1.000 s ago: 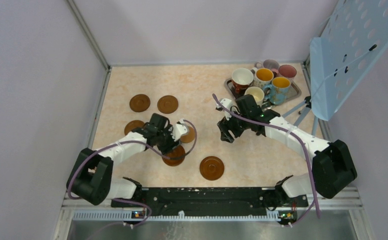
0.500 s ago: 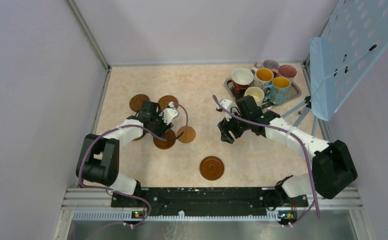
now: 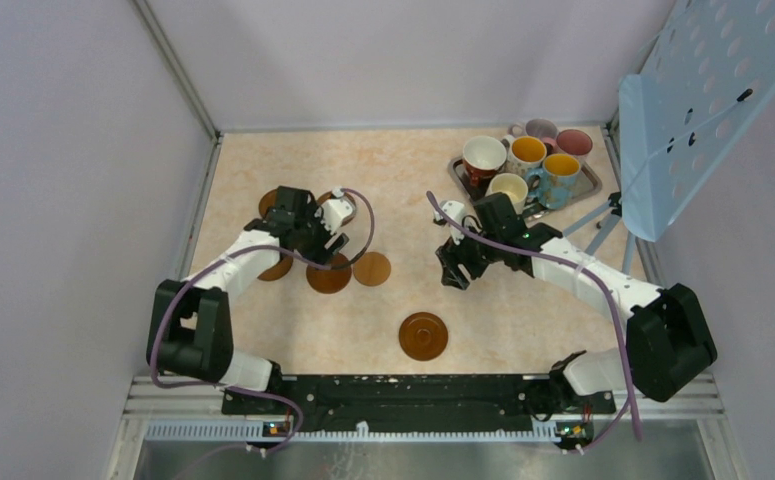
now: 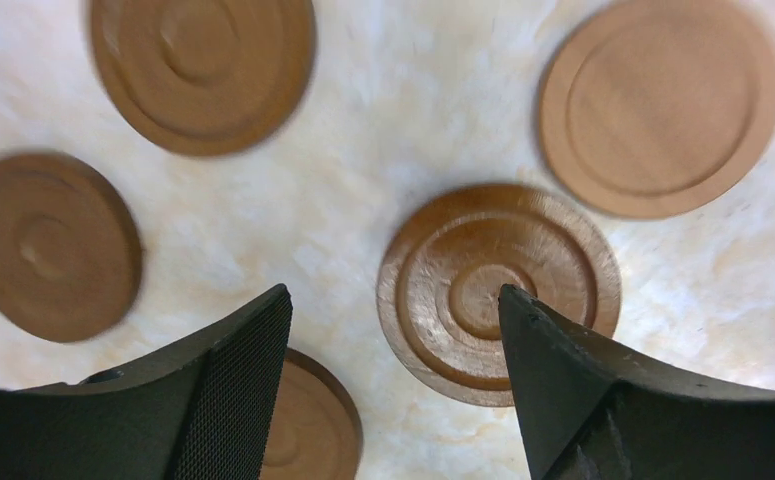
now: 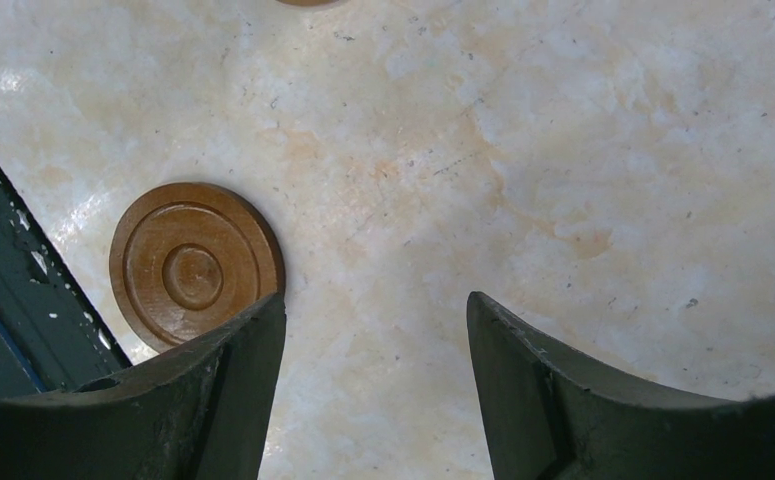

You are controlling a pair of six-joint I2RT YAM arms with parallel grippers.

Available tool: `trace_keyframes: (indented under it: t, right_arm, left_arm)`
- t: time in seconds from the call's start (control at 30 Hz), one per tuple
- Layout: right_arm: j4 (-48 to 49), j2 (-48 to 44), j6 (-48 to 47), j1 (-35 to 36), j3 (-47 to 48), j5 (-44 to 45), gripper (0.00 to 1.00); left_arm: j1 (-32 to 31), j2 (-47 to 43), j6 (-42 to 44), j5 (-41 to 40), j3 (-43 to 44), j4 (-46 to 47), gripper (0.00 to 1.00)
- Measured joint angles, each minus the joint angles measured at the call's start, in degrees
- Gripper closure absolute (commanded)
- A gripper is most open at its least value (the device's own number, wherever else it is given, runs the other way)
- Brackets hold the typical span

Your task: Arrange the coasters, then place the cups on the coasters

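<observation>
Coasters (image 4: 203, 70): five are bunched on the left half of the table, all flat, with gaps between them and none stacked. The glossy dark coaster (image 4: 498, 290) lies flat directly under the left gripper (image 4: 395, 300), just beside the lighter coaster (image 4: 660, 105) and not touching it. The left jaws are mostly open with nothing between them, and the fingers are clear of the disc. It reads as set into a row next to the lighter one, not held. The left arm hides part of the far coasters from above, so I can't tell the exact layout.

The sixth coaster (image 3: 423, 336) sits alone by the middle of the near edge, well apart from the bunch. It is probably the one left to bring in.

Cups (image 3: 526, 150): all six stand upright, crowded on the silver tray (image 3: 593, 184) in the far right corner, none on a coaster yet. That makes sense while the coasters aren't fully arranged.

The right gripper (image 3: 458, 268) hovers mid-table between the tray and the sixth coaster, jaws wide and empty over bare table. It looks parked out of the left arm's way.
</observation>
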Motion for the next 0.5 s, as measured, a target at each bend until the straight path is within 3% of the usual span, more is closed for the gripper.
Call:
trace_keyframes:
  t: [0.23, 0.5]
  right_arm:
    - [0.0, 0.0, 0.2, 0.0, 0.0, -0.5, 0.34]
    - [-2.3, 0.0, 0.6, -1.4, 0.7, -1.6, 0.34]
  left_arm:
    - [-2.5, -3.4, -0.3, 6.8, 5.0, -1.1, 0.18]
    - [-9.1, 3.2, -1.3, 7.6, 5.1, -2.3, 0.22]
